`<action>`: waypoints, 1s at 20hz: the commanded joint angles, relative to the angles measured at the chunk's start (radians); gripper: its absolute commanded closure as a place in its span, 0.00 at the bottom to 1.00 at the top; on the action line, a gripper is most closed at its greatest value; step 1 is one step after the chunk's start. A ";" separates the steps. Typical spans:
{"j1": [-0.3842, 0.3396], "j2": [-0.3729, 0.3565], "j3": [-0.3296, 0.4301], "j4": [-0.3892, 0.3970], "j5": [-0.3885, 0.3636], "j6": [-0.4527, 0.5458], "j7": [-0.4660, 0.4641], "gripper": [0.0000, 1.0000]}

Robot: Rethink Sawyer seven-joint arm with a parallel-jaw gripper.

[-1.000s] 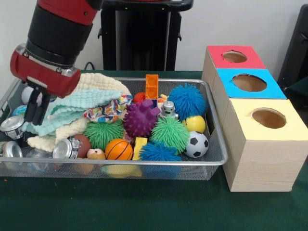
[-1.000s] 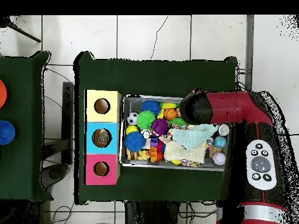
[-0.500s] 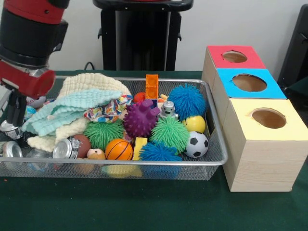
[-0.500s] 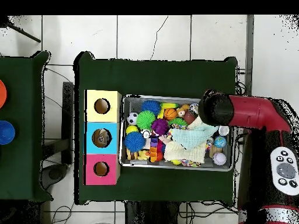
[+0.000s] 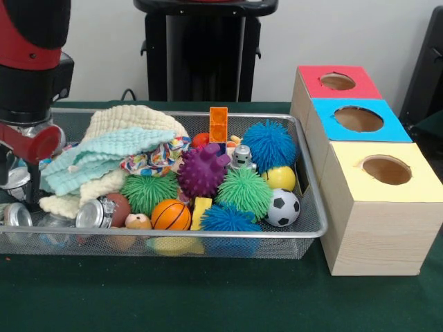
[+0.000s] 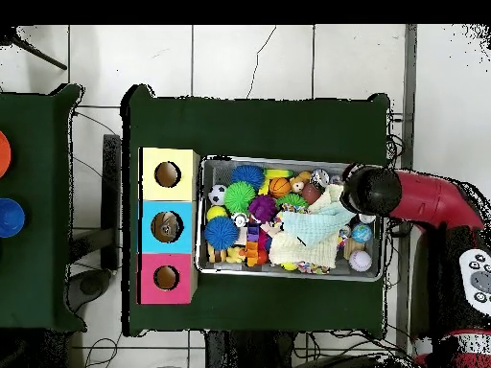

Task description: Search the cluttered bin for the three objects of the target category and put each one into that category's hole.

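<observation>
A wire mesh bin (image 5: pixel 308 232) holds mixed clutter. My gripper (image 5: pixel 19 181) hangs over the bin's left end, just above silver cans (image 5: pixel 15 214) and beside a heap of knitted cloths (image 5: pixel 118 149). Another can (image 5: pixel 93 213) lies at the front. Spiky balls fill the middle: purple (image 5: pixel 202 171), green (image 5: pixel 243 192), blue (image 5: pixel 268 144). A soccer ball (image 5: pixel 282 207), a basketball (image 5: pixel 170 215), an orange block (image 5: pixel 219 124) and a small robot toy (image 5: pixel 241 157) lie among them. From overhead, the arm's end (image 6: pixel 371 190) covers the bin's (image 6: pixel 278 160) right end and hides the gripper.
Three wooden boxes stand in a row beside the bin, each with a round hole on top: red (image 5: pixel 337 81), blue (image 5: pixel 358 119), yellow (image 5: pixel 386 169). Overhead they are yellow (image 6: pixel 168 173), blue (image 6: pixel 167 227), red (image 6: pixel 166 278). A second green table (image 6: pixel 38 206) stands at the left.
The arm has swung from over the cloths to the bin's can end: leftward in the front view, rightward overhead. Nothing in the bin has visibly shifted.
</observation>
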 commanded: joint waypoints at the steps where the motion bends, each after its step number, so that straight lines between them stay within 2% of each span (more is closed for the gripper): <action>1: -0.029 0.044 0.153 0.117 0.070 0.054 -0.113 0.00; 11: -0.009 0.021 0.125 0.134 0.056 0.022 -0.068 0.00; 20: -0.016 0.084 0.118 0.096 0.011 -0.048 -0.075 0.00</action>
